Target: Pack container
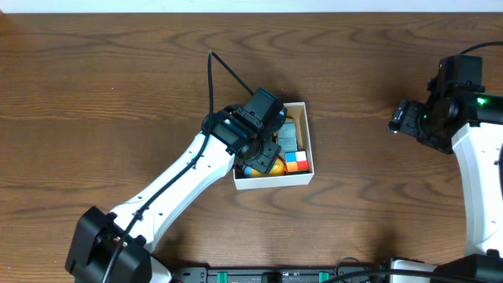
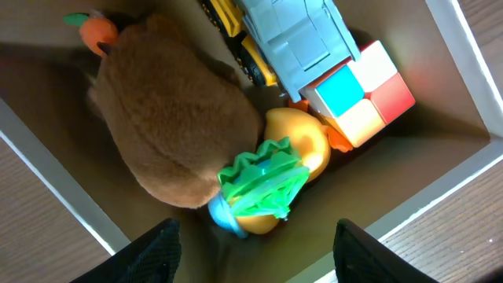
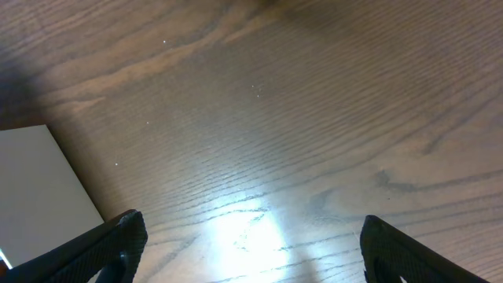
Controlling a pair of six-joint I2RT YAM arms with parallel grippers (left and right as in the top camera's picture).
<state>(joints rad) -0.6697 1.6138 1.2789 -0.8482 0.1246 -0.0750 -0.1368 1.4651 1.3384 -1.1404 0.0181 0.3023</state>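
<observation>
Toys crowded the container (image 1: 307, 149), which sat on the wooden table (image 1: 118, 94) a little right of its middle, its thin white walls framing a brown inside. Over its left half hung the left gripper (image 2: 259, 259), pointing down into the box with its jaws spread wide and nothing between them; the 2 dark fingertips (image 2: 157, 251) showed at the bottom edge of the left wrist view, above the brown floor near the closest wall. Just beyond them lay a brown plush (image 2: 173, 118), filling much of that side, with a small orange piece (image 2: 96, 30) at its far end. Touching the plush was a yellow toy (image 2: 306, 137) with a green ruffle (image 2: 263, 177) across it and a blue bit (image 2: 224, 216) beneath. Next to the yellow toy sat a cube (image 2: 361, 90) with white, blue, red and peach faces, close to the container's corner. Behind the cube lay a pale blue truck (image 2: 299, 39), with a yellow and black part (image 2: 236, 39) beside it. Well apart, near the table's right edge, the right gripper (image 3: 263, 255) hovered over bare wood, its jaws likewise parted and empty, with glare from a light on the grain below it.
</observation>
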